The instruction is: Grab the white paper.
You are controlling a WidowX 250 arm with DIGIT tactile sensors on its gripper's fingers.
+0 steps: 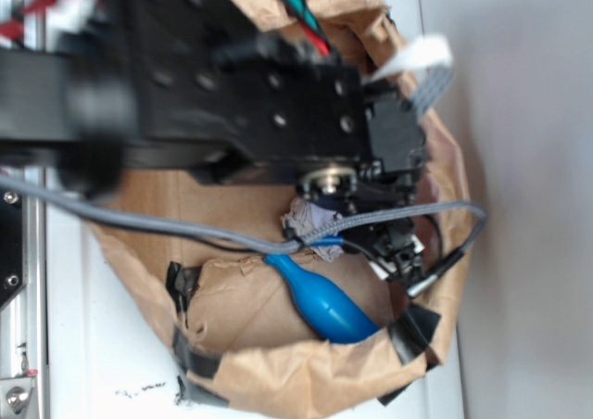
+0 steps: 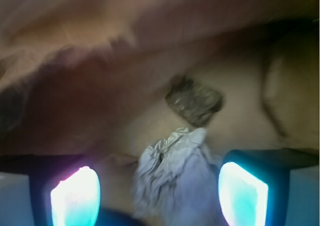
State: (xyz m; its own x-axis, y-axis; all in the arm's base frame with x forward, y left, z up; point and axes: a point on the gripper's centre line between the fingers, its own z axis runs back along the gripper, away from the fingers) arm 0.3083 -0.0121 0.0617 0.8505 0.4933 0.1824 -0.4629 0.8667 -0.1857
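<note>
Exterior view: arm point(image 1: 232, 85) reaches in from the left over the bag point(image 1: 278, 363), a brown paper one with its rim rolled down and black tape point(image 1: 412, 331) patches on the near edge. Paper point(image 1: 310, 222), small crumpled off-white wad with grey creases, sits on the bag floor, mostly hidden under the wrist end of the arm. Gripper point(image 1: 394, 243) hangs low inside the bag, just right of the paper; from this angle I cannot tell how its jaws stand. Blue bottle point(image 1: 324, 303) lies tilted on the bag floor, its narrow end touching or nearly touching the paper, its fat end toward the bag's near rim. Grey cable point(image 1: 139, 220) runs from the left across the bag and passes over the paper. White ribbon point(image 1: 417, 57) sticks out by the bag's far rim, above the gripper. Bag stands on a white table point(image 1: 111, 345).

Wrist view: blurred. Gripper point(image 2: 160, 193) is spread wide; both fingers point(image 2: 75, 196) glow cyan at the bottom corners. Paper point(image 2: 172, 178) sits between them, nearer the right finger, with a clear gap to the left one; contact on the right side not resolvable. Dark speckled lump point(image 2: 195, 101) lies on the bag floor just beyond the paper. Bag wall point(image 2: 100, 31) fills the upper frame.
</note>
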